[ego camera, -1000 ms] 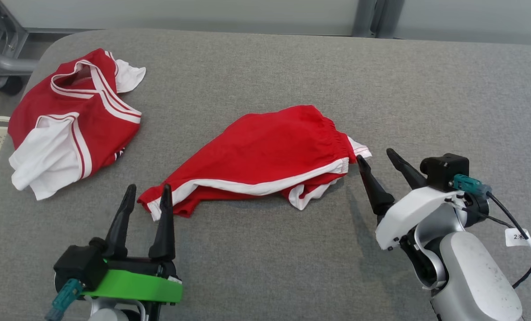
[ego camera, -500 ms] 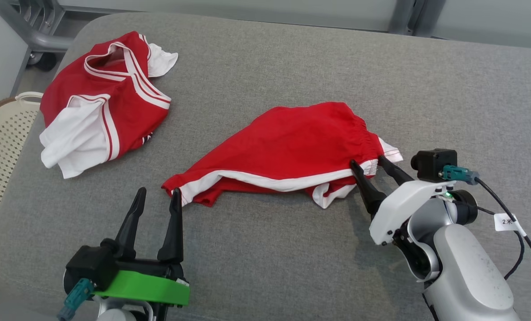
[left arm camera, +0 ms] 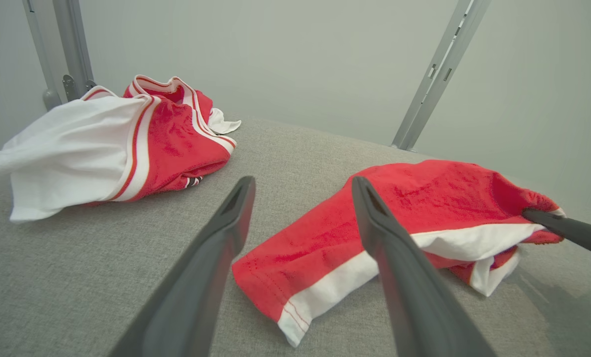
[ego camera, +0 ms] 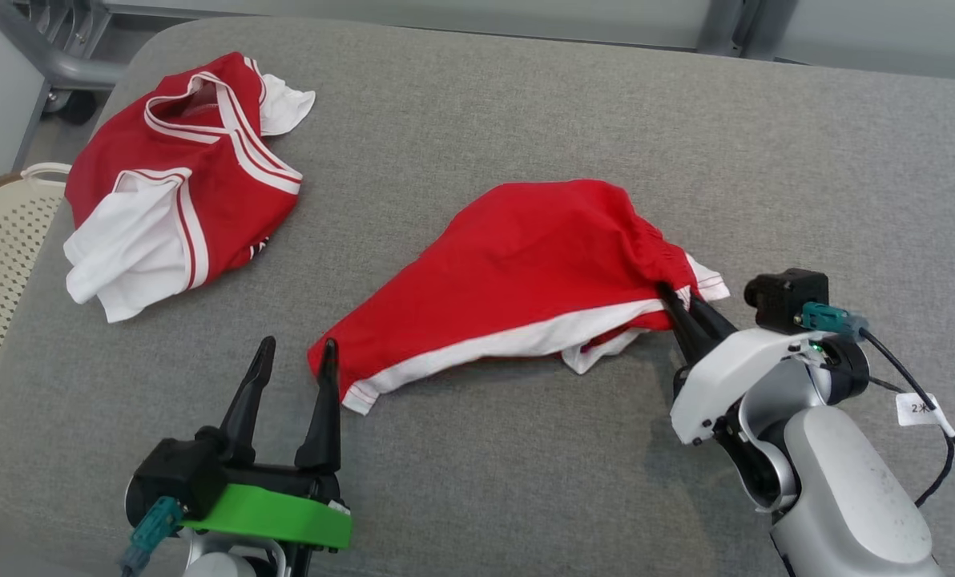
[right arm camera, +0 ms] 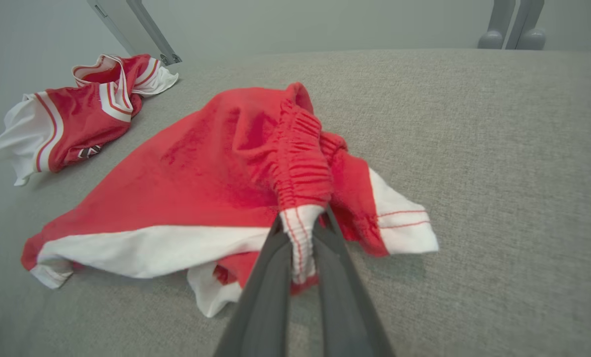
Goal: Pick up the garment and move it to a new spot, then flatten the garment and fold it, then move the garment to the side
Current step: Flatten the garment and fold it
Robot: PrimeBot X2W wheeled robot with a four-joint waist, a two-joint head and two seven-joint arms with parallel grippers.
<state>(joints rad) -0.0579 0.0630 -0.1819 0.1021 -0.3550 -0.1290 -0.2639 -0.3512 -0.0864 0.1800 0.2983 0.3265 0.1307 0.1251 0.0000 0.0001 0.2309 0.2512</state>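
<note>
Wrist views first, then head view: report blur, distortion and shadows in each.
Right wrist view: the right fingers, close to the lens, are soft, and the shorts are sharp. Left wrist view: the left fingers loom large and slightly blurred from the wide angle. Head view: even light, soft shadows under the shorts, no glare.

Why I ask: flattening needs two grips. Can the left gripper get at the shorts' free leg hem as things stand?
Probably yes: the left gripper is open, the leg hem of the shorts lies right beside its fingertip, nothing between.
</note>
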